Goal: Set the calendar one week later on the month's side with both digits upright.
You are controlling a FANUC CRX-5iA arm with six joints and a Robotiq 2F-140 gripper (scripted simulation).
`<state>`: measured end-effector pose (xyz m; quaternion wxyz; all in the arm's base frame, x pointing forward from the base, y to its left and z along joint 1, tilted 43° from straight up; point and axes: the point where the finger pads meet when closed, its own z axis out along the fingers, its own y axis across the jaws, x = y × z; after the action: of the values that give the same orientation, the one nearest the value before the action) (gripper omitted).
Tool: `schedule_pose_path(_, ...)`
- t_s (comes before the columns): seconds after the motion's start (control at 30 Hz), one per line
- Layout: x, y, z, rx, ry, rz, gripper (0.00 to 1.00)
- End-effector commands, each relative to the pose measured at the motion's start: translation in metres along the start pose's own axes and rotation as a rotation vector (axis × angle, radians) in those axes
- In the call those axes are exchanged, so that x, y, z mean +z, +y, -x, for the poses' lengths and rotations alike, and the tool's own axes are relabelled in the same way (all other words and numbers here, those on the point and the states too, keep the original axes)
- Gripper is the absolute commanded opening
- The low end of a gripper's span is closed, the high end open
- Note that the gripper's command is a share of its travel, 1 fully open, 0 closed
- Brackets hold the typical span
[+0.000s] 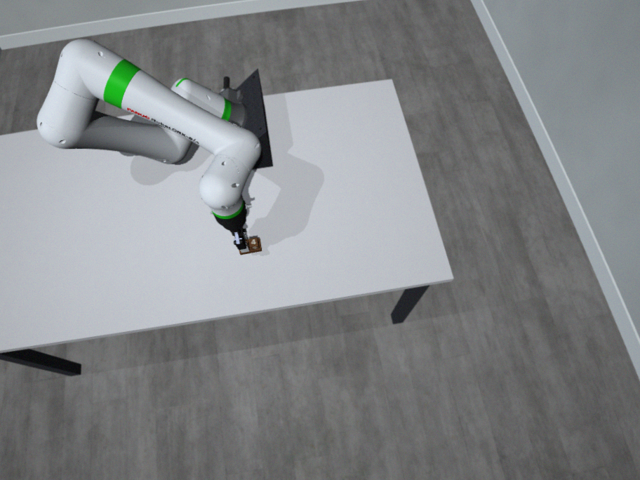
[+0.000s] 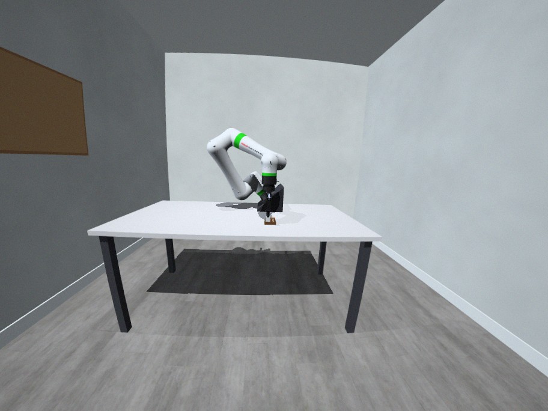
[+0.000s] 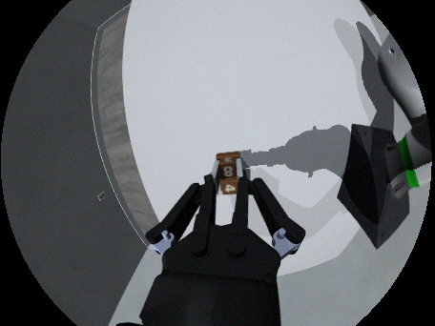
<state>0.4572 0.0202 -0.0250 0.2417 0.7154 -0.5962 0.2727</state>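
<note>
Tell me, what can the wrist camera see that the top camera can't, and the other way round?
Only the wrist view shows two cube faces between the pincer fingers: one cube reads 8, and the face nearer the camera looks like a 4. Of the two, only the top view shows the whole white arm. Both show the pincer shut on a cube at the small brown tray, the white table and the dark base plate.

Overhead, distant frontal, close wrist; all share table point(image 1: 335, 217).
</note>
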Motion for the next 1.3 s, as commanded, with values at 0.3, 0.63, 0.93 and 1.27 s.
schedule_pose_path(0.3,-0.0002,-0.0001,0.0001,0.000,0.000,0.000,0.16)
schedule_pose_path(0.63,-0.0002,-0.0001,0.0001,0.000,0.000,0.000,0.16)
schedule_pose_path(0.93,-0.0002,-0.0001,0.0001,0.000,0.000,0.000,0.16)
schedule_pose_path(1.27,-0.0002,-0.0001,0.0001,0.000,0.000,0.000,0.21)
